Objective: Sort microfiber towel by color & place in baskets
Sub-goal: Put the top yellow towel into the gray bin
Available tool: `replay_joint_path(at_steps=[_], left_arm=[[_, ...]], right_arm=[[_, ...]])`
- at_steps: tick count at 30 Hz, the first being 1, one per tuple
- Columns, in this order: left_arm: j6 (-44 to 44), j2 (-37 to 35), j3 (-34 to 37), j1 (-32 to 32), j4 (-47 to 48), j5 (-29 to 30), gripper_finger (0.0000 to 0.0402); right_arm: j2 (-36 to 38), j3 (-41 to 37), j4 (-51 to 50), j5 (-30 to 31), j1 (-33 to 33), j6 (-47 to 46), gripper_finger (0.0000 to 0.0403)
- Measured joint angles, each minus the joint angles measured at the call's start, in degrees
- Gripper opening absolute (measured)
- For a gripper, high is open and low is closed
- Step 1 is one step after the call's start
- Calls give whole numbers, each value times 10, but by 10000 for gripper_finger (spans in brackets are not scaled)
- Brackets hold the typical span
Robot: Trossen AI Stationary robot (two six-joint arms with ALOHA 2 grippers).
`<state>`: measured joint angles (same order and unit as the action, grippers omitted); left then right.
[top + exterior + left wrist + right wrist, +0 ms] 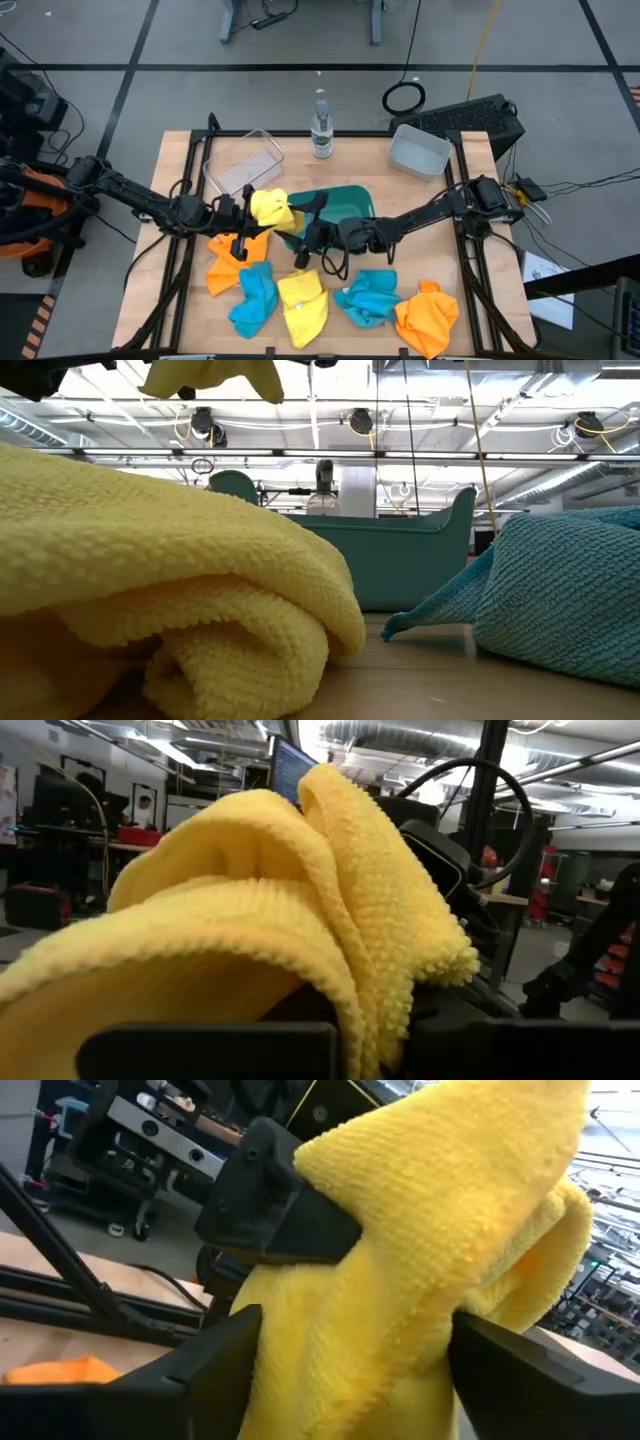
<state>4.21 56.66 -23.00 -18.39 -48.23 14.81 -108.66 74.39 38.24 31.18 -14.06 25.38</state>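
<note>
A yellow towel hangs bunched in the air left of the teal basket, with my left gripper shut on it. My right gripper reaches in level from the right, open. Its two fingers stand on either side of the towel's lower part. The clear basket sits at the far left and the pale grey basket at the far right. In the low view the held towel shows at the top edge. My left gripper pinches a bunched fold of the yellow towel between its two fingers, coming level from the table's left. Several layers are gathered there. The towel is lifted clear of the table and droops around the fingers. My right gripper's fingers flank the towel; whether they touch it I cannot tell.
Loose towels lie along the near half of the table: orange, blue, yellow, blue, orange. A clear bottle stands at the far edge between the baskets.
</note>
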Motion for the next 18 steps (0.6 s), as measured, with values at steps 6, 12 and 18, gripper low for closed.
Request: replay_joint_path(at_steps=[6, 12, 18], left_arm=[[-3, 0, 0, 0, -3, -17, 40], [-2, -1, 0, 0, 6, -65, 128], [0, -30, 0, 0, 54, -98, 238]], right_arm=[[0, 0, -16, -17, 3, -14, 203], [0, 0, -19, -45, 9, -30, 107], [0, 0, -34, -43, 9, -33, 39]])
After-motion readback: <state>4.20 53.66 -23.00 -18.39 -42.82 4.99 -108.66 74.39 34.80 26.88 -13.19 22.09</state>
